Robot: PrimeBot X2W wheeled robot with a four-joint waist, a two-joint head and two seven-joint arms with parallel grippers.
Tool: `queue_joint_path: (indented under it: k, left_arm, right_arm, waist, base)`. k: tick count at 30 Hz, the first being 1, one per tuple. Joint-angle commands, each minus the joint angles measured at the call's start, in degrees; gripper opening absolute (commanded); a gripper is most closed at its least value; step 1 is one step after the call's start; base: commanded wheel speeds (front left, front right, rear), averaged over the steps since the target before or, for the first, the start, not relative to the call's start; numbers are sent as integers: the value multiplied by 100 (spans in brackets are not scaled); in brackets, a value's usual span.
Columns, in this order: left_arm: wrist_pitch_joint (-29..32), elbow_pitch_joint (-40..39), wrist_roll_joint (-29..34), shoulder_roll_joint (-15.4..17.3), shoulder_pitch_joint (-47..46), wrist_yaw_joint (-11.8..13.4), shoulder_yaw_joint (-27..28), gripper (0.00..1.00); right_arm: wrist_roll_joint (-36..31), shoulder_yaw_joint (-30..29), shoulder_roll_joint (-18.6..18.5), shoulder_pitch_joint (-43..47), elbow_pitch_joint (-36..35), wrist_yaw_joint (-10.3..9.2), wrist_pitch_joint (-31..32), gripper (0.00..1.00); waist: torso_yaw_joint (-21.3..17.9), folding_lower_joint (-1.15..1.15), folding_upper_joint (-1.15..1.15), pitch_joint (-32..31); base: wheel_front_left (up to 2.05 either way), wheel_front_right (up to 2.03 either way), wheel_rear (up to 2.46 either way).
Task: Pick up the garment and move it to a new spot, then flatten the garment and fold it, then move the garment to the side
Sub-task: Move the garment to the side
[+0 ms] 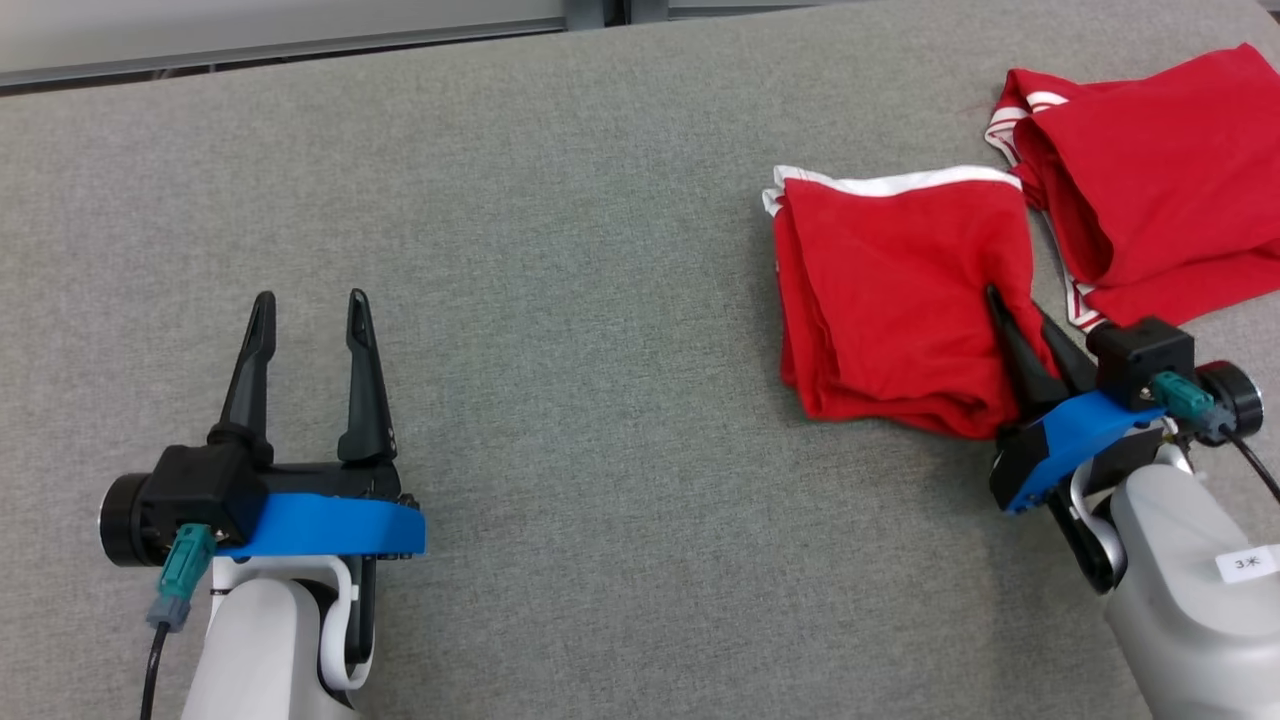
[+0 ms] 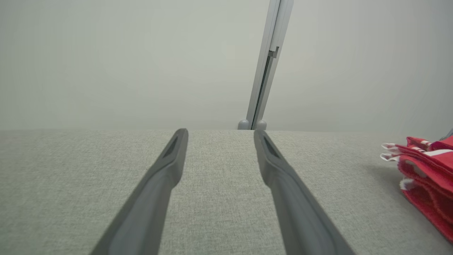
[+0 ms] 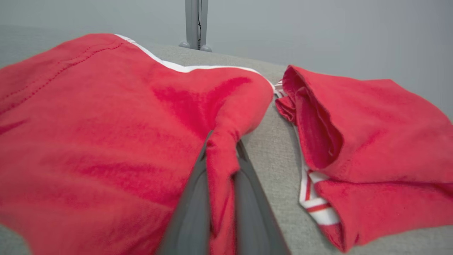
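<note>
The right pincer (image 1: 1015,308) grips a pinch of the folded garment (image 1: 890,290) — dragged, its layers may spill open or catch the second garment (image 1: 1150,180) beside it; the left pincer (image 1: 310,310) hangs open.

Red garment (image 3: 88,134) pinched between jaws, second garment (image 3: 382,124) beside

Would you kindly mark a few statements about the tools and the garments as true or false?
1. The right tool is shut on the folded garment. True.
2. The left tool holds cloth. False: it is open over bare table.
3. A second garment, also red, lies on the table. True.
4. The second garment is stacked on the folded garment. False: it lies beside it.
</note>
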Motion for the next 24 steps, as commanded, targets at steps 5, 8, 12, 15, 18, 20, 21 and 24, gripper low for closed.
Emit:
queue_joint_path:
  k: [5, 8, 12, 15, 18, 20, 21, 24]
  left_arm:
    - [-25, 6, 64, 12, -220, -72, 6, 100]
    - [-25, -29, 90, 6, -299, -90, -23, 100]
    - [-25, -115, 117, 1, -359, -90, -29, 100]
    - [-25, -193, 144, -6, -403, -82, -68, 100]
    - [-25, -282, 160, -7, -453, -76, -99, 100]
    - [-25, -343, 177, -7, -512, -90, -107, 100]
    - [-26, -371, 192, -5, -524, -99, -112, 100]
    - [-25, -426, 223, 8, -582, -125, -126, 100]
  right_arm:
    - [-34, 249, -310, -384, -335, 1, 113, 0]
    - [-42, 394, -690, -644, -499, 1, 295, 0]
    - [65, 520, -1333, -898, -755, 1, 601, 0]
    - [213, 526, -1886, -996, -911, 0, 841, 0]
    - [492, 481, -2439, -1099, -1001, 0, 1024, 0]
    - [649, 464, -2728, -1122, -1037, 1, 1158, 0]
    - [694, 438, -2912, -1151, -1008, 0, 1240, 0]
    - [788, 404, -3262, -1274, -890, 0, 1395, 0]
  waist:
    - [13, 0, 0, 126]
    - [60, 0, 0, 243]
    - [59, 0, 0, 431]
    - [59, 0, 0, 587]
    - [40, 0, 0, 748]
    - [25, 0, 0, 832]
    - [23, 0, 0, 870]
    - [23, 0, 0, 966]
  base:
    - [0, 0, 0]
    - [0, 0, 0]
    - [0, 0, 0]
    - [0, 0, 0]
    - [0, 0, 0]
    - [0, 0, 0]
    - [0, 0, 0]
    - [0, 0, 0]
